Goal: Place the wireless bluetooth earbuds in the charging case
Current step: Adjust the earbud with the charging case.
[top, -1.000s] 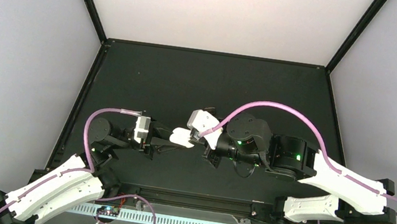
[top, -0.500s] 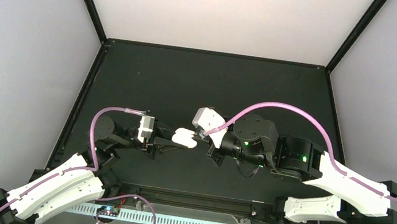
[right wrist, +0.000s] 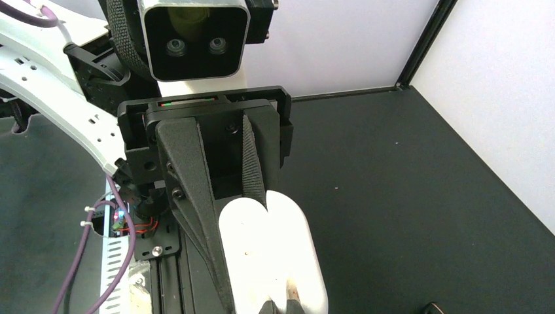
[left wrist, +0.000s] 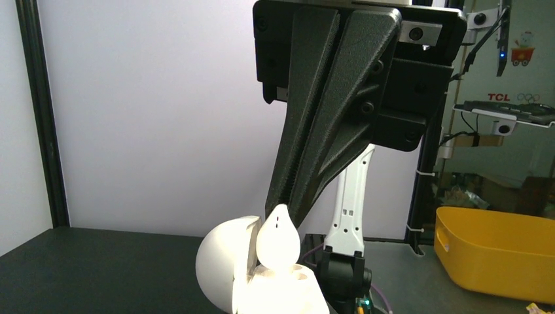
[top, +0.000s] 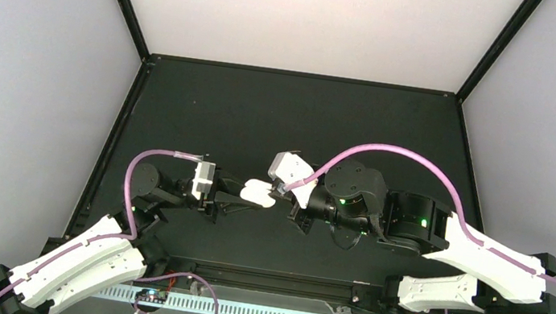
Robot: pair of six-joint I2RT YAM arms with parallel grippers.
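My right tool (left wrist: 282, 210) grips the white earbud (left wrist: 278, 241), my left tool (top: 248, 197) the case (left wrist: 219, 261); a tilted bud could jam and slip out.

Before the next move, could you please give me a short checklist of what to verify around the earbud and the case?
1. Case clamped by the left gripper: ok.
2. Lid open: ok.
3. White earbud pinched at the tips of the right gripper: ok.
4. Earbud directly above the open case: ok.
5. Earbud seated in its socket: cannot tell, glare hides its lower end.
6. Second earbud located: cannot tell, none in view.
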